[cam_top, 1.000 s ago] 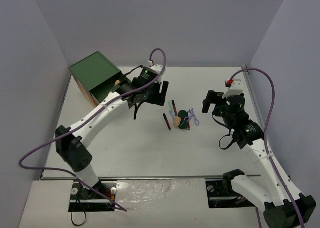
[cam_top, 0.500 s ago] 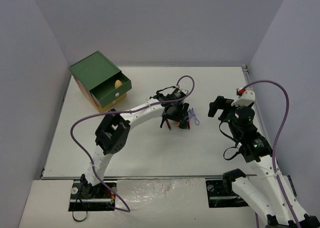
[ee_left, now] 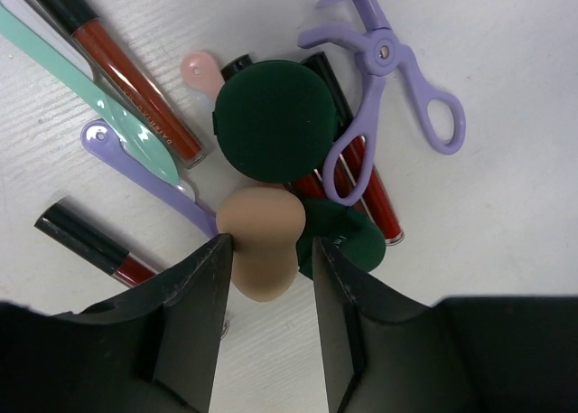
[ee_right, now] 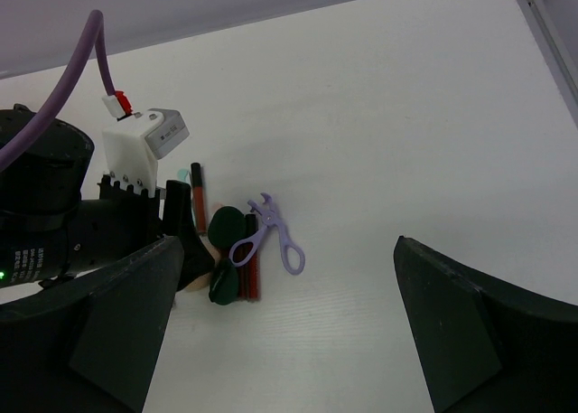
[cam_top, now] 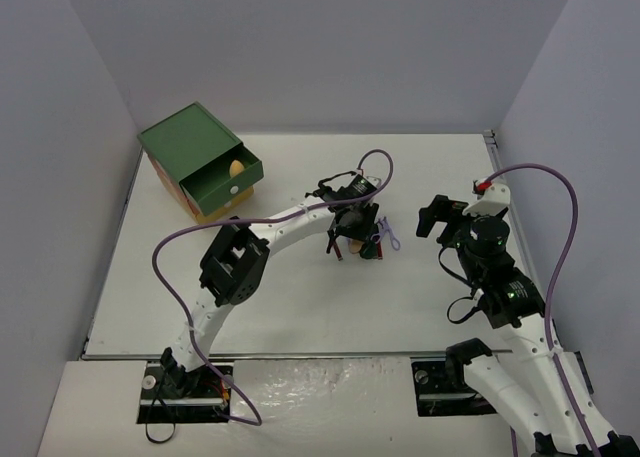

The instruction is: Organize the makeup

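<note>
**Left jaws straddle a tan sponge in the makeup heap**

The makeup lies in one tight heap near the middle of the table (cam_top: 300, 307), between the two arms. At its near edge is a tan, egg-shaped sponge (ee_left: 262, 246). Its wider end touches a dark green round compact (ee_left: 275, 119). The left gripper (ee_left: 271, 243) hangs over the sponge with one finger on each side. The left finger touches it and the right finger is just beside it. I cannot tell whether they already pinch it.

The heap crowds the grip. A thin purple tool (ee_left: 149, 169) runs in under the sponge from the left, with a teal tool (ee_left: 99, 92) beside it. A second green piece (ee_left: 348, 241) sits against the right finger. Dark-red sticks lie around it: one long stick (ee_left: 126, 70) at the upper left, a short one (ee_left: 90, 246) by the left finger, and a pair (ee_left: 361, 183) under the compact. A purple scissor-handled tool (ee_left: 397, 70) lies across that pair.

The right gripper (ee_right: 289, 241) hovers to the right of the heap, its jaws spread wide with nothing between them.

At the far left corner stands a green-topped box (cam_top: 190, 142). Its top drawer (cam_top: 225, 182) is pulled out, and another tan sponge (cam_top: 237, 167) lies inside.
</note>
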### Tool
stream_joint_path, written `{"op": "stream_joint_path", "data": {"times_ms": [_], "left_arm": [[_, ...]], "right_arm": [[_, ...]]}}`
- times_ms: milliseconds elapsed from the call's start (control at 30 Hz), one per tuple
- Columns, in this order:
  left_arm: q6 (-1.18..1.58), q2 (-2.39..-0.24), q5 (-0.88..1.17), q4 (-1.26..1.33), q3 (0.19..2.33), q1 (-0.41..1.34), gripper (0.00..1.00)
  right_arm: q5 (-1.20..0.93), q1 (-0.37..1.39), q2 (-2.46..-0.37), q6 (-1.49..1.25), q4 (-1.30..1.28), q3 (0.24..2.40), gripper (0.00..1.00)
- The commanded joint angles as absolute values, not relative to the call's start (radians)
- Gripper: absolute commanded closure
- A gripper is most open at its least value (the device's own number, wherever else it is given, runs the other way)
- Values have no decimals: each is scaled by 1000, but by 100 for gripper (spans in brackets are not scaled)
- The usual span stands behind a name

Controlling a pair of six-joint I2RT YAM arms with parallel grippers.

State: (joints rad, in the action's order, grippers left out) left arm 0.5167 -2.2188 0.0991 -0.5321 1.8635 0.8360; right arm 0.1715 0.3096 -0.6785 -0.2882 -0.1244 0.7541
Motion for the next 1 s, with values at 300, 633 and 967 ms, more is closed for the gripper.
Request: {"op": "stream_joint_path", "data": {"times_ms": [300,633,967], "left_arm": [[514,-2206,59,-521,1918,841,79],[475,-2098,45,-535,1910,840,100],[301,-1831,-180,-726,2002,774,100]], "right_arm": [[176,318,-666,-299,-68,747,0],[172,318,-661,-300,-68,747,0],[169,318,-670,-296,-67,755,0]]}}
